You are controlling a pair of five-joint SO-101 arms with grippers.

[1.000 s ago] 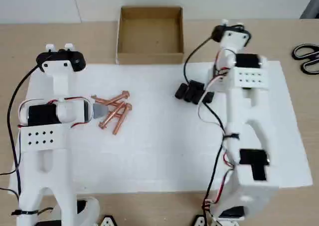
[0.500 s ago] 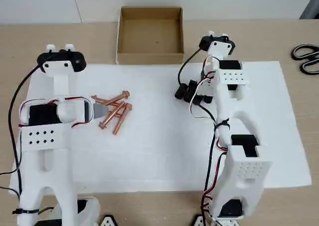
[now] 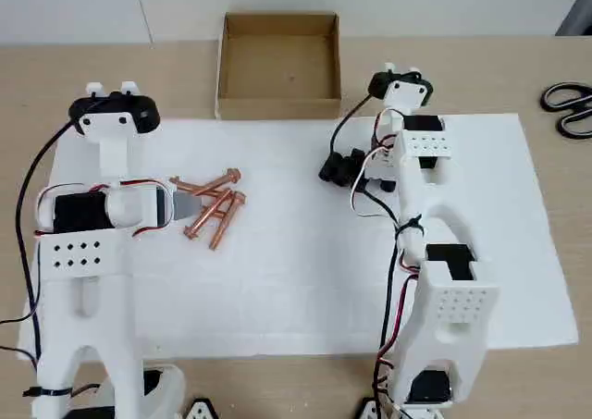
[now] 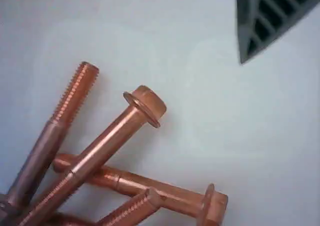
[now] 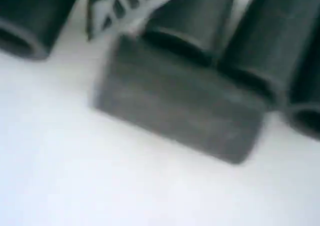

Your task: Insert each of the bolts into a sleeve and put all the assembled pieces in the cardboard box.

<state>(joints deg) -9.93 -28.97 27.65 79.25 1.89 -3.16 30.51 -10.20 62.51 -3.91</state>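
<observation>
Several copper bolts [image 3: 215,206] lie in a loose pile on the white foam sheet [image 3: 296,280]; up close, their heads and threads cross one another [image 4: 100,156]. My left gripper [image 3: 185,202] sits at the left edge of the pile, open and holding nothing, with one ribbed fingertip [image 4: 270,16] beside the bolts. A cluster of black sleeves [image 3: 340,166] lies right of centre. My right gripper [image 3: 370,171] hangs low directly over them, under its arm. Its wrist view is very close to one sleeve lying crosswise [image 5: 175,111] in front of others [image 5: 280,61].
The open cardboard box [image 3: 280,100] stands at the back centre, just beyond the foam. Black scissors [image 3: 569,109] lie on the wooden table at the far right. The foam between the bolts and the sleeves is bare.
The right arm has swung left and folded down over the black sleeves, which shifted slightly left. The left arm and the bolts have stayed put.
</observation>
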